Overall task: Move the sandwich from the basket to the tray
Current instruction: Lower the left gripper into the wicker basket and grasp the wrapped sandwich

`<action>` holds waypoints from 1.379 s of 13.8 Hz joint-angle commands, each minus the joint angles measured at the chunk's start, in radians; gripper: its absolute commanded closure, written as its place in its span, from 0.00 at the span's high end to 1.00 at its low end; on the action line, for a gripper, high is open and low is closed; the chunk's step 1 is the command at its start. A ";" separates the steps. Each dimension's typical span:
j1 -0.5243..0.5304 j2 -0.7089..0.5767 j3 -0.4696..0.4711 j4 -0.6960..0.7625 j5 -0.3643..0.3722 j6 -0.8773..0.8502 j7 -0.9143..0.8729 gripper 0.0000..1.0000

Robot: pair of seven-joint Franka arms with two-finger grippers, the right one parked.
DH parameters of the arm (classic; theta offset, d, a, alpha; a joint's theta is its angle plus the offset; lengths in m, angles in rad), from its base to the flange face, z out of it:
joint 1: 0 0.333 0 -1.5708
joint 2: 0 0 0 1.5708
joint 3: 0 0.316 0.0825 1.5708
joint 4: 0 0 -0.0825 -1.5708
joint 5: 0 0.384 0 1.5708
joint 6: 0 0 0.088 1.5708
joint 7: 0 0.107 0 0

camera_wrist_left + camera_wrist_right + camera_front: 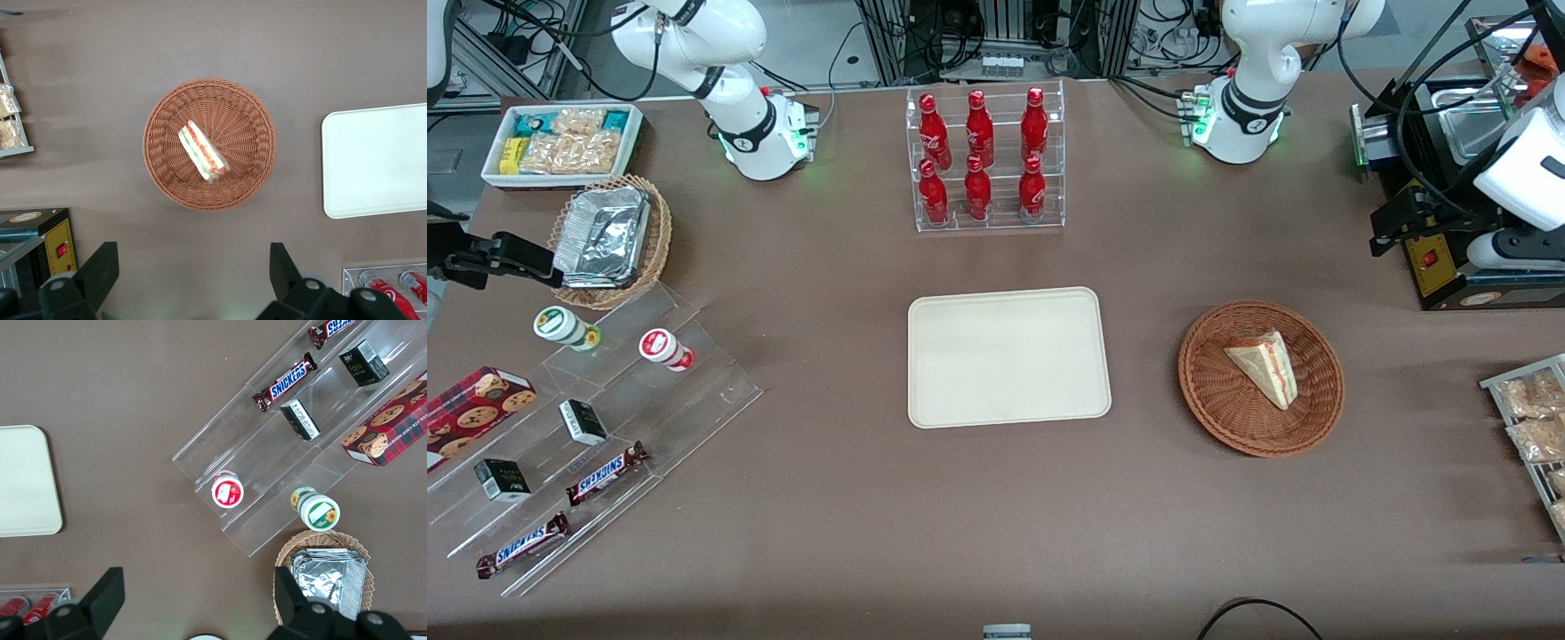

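Midway down my front camera's view, the sandwich (1264,366) lies in the basket (1227,418), cut edge showing red and green, toward the working arm's end of the table. From my wrist camera I see the gripper (193,277) hanging high above the table, fingers (100,267) spread wide, holding and touching nothing, well apart from the basket. The tray (1009,356) sits beside the basket, bare, nearer the camera than the bottle rack (987,160).
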 commanded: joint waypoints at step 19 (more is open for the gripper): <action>-0.053 0.045 -0.002 -0.713 0.053 0.843 -0.626 1.00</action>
